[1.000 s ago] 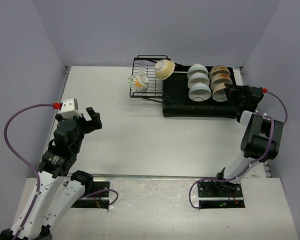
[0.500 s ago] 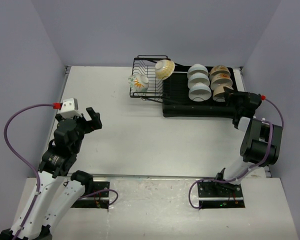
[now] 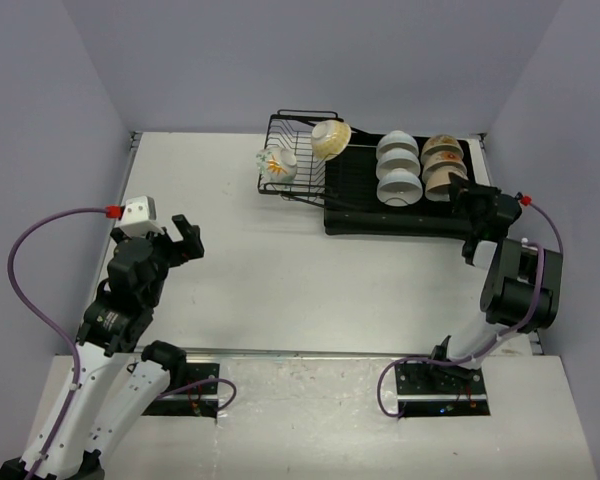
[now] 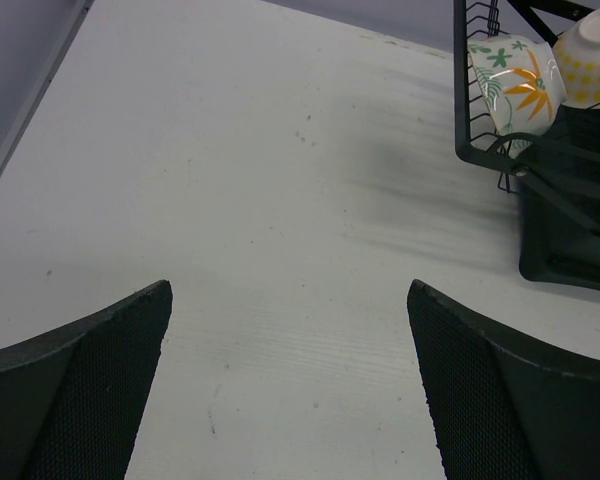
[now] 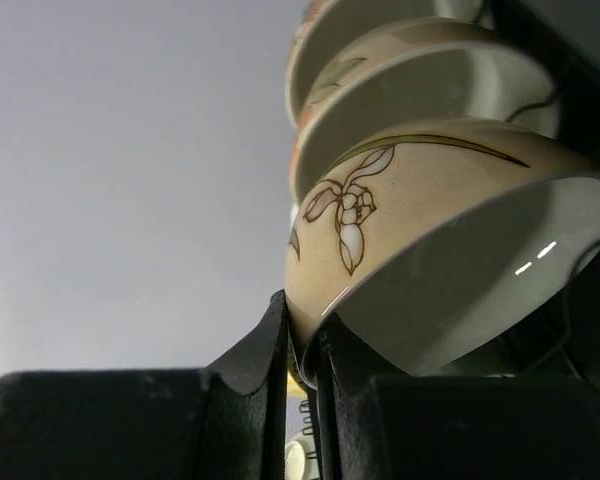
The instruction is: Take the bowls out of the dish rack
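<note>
The black wire dish rack (image 3: pixel 295 150) and its flat drainer tray (image 3: pixel 350 208) stand at the back. In the wire part lean an orange-flower bowl (image 3: pixel 277 165) and a cream-yellow bowl (image 3: pixel 330 137). On the tray stand a row of three white bowls (image 3: pixel 397 168) and a row of three tan bowls (image 3: pixel 442 155). My right gripper (image 3: pixel 458 190) is shut on the rim of the nearest tan bowl (image 5: pixel 430 200), one finger (image 5: pixel 270 350) outside and one inside. My left gripper (image 3: pixel 185 238) is open and empty over the bare table, far left of the rack (image 4: pixel 465 100); the flower bowl (image 4: pixel 510 80) also shows in its view.
Grey walls close in the table on the left, back and right. The right arm's raised forearm (image 3: pixel 520 280) stands near the table's right edge, just in front of the tray's right end.
My right gripper has moved a little left onto the nearest tan bowl and now grips its rim. The left arm has not moved.
</note>
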